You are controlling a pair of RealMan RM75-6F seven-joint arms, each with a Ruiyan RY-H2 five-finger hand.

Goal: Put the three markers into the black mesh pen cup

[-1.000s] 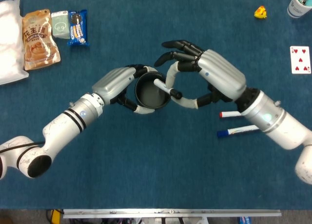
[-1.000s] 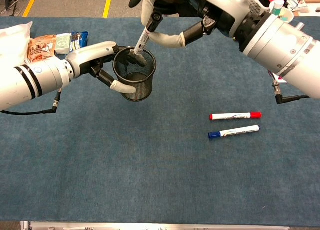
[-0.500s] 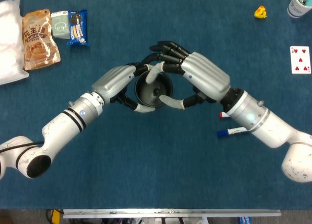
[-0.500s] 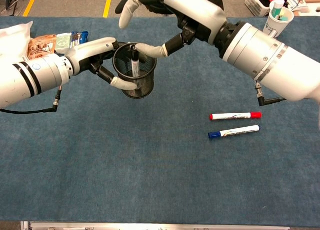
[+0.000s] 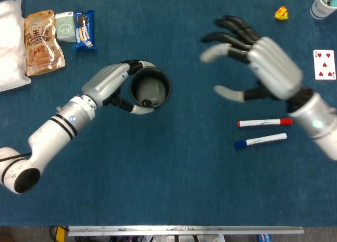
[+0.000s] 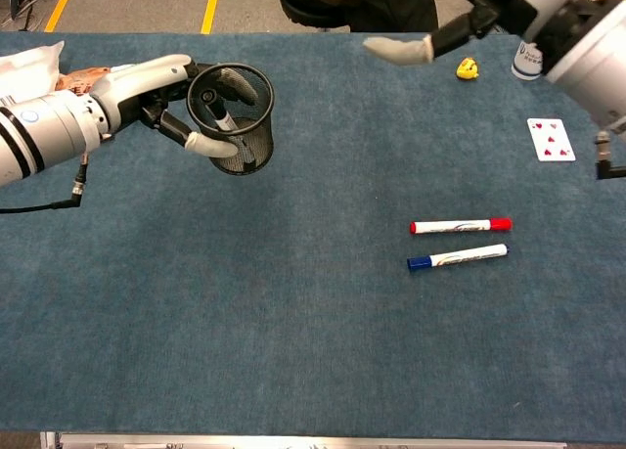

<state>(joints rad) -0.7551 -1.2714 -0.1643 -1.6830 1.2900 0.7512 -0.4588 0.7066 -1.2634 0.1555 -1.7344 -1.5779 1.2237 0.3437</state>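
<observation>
The left hand (image 5: 108, 84) grips the black mesh pen cup (image 5: 150, 87), one marker inside. The red marker (image 5: 263, 122) and blue marker (image 5: 260, 141) lie lengthwise on the tabletop at six o'clock of the nearer, empty, spread-fingered right hand (image 5: 260, 68).

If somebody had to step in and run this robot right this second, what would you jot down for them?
Left hand: grips the black mesh pen cup and holds it tilted.
Right hand: holds nothing, fingers spread, above the table beyond the loose markers.
Done: one black-capped marker is in the cup.
Left: the red-capped marker and the blue-capped marker lie side by side on the blue table. Both need to go in the cup.
</observation>
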